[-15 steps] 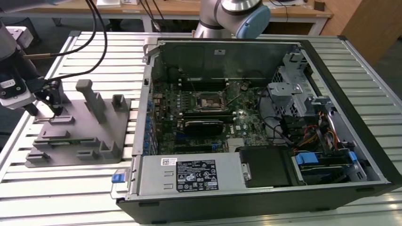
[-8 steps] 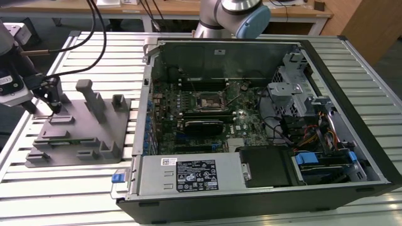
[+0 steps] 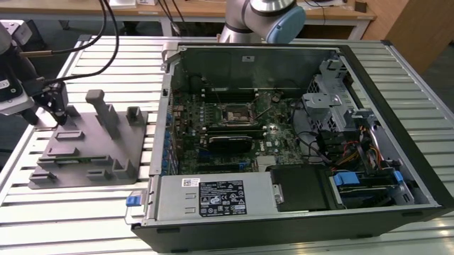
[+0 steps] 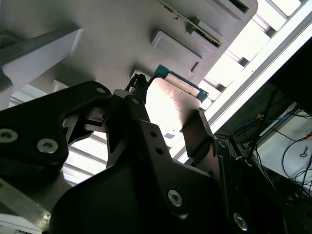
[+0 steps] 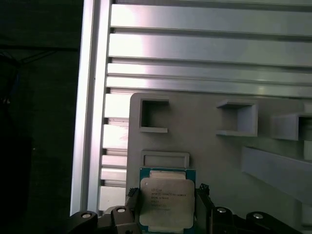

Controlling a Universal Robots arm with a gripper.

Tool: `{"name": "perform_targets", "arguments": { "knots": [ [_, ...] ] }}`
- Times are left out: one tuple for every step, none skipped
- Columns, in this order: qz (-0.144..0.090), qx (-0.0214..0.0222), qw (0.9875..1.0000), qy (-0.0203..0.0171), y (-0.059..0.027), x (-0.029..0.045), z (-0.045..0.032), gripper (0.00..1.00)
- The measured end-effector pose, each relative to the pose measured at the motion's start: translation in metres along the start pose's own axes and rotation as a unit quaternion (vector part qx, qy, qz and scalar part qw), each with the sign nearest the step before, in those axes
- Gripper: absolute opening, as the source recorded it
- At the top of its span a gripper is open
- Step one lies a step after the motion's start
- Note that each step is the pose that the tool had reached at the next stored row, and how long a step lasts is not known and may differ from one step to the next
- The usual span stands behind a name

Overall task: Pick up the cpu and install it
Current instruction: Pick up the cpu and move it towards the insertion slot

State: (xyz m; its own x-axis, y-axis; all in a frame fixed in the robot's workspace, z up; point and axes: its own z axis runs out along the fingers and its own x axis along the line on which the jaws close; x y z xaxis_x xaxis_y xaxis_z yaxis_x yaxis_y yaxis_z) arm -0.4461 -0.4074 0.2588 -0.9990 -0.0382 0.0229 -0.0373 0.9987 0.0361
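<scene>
Exterior view, at its left: the black two-fingered gripper (image 3: 60,114) is down at a far corner of the grey plastic tray with upright posts (image 3: 92,154), well apart from the open black computer case (image 3: 369,79). In both wrist views the small square cpu with a shiny silver top (image 5: 165,200) (image 4: 168,105) sits between the dark fingers (image 5: 201,194), which press against its two opposite edges. I cannot tell if it rests on the tray or is lifted off it.

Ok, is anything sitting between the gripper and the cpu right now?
Nothing visible. The gripper is at the grey tray on the exterior view's left, and in the first wrist view the cpu lies right at it with no other part between.
</scene>
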Motion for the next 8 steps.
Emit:
{"name": "perform_targets", "arguments": {
  "knots": [
    [0.000,0.0000,1.0000,0.0000,0.0001,0.0000,-0.0013,0.54],
    [0.000,0.0000,1.0000,0.0000,0.0003,0.0000,-0.0026,0.54],
    [0.000,0.0000,1.0000,0.0000,0.0004,0.0001,-0.0040,0.54],
    [0.000,0.0000,1.0000,0.0000,0.0005,0.0001,-0.0055,0.54],
    [0.000,0.0000,1.0000,0.0000,0.0007,0.0002,-0.0068,0.54],
    [0.000,0.0000,1.0000,0.0000,0.0007,0.0002,-0.0081,0.54],
    [0.000,0.0000,1.0000,0.0000,0.0010,0.0002,-0.0104,0.54],
    [0.000,0.0000,1.0000,0.0000,0.0011,0.0002,-0.0115,0.54]
  ]
}}
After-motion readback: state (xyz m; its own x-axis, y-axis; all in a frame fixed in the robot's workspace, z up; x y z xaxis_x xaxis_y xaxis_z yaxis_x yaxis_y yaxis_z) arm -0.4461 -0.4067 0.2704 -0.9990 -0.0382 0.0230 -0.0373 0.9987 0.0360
